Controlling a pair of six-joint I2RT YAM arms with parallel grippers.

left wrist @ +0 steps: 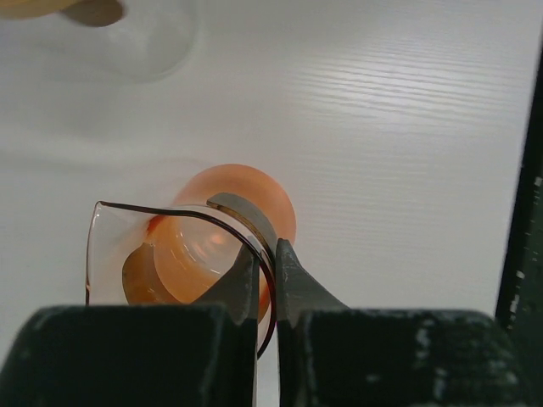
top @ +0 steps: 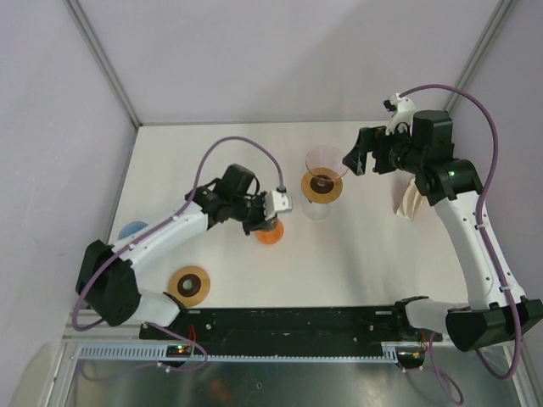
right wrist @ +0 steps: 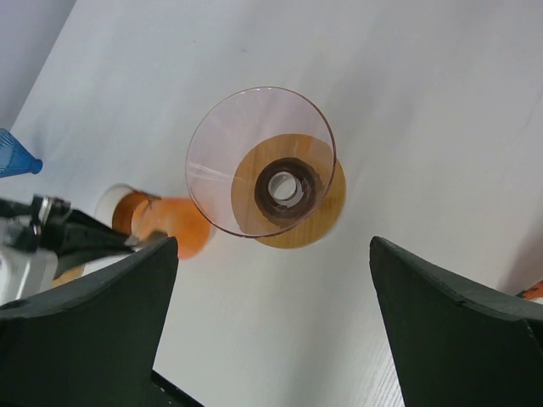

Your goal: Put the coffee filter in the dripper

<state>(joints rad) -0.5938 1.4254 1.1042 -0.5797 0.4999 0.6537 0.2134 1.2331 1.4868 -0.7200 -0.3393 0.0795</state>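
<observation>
The coffee filter [top: 409, 200] is a pale, creased paper fan lying flat on the white tabletop [top: 339, 263] at the right, partly hidden under the right arm. Its long axis runs roughly from the near edge toward the far wall. To its left, well apart, stands the dripper [right wrist: 263, 161], a clear pinkish cone on a round wooden collar with its mouth up. The right tool [right wrist: 270, 248] hangs over it, spread wide and holding nothing. The left tool [left wrist: 265, 248] pinches the thin rim of a see-through orange cup [left wrist: 208, 254]. A wooden ring [top: 188, 284] lies near the left base.
</observation>
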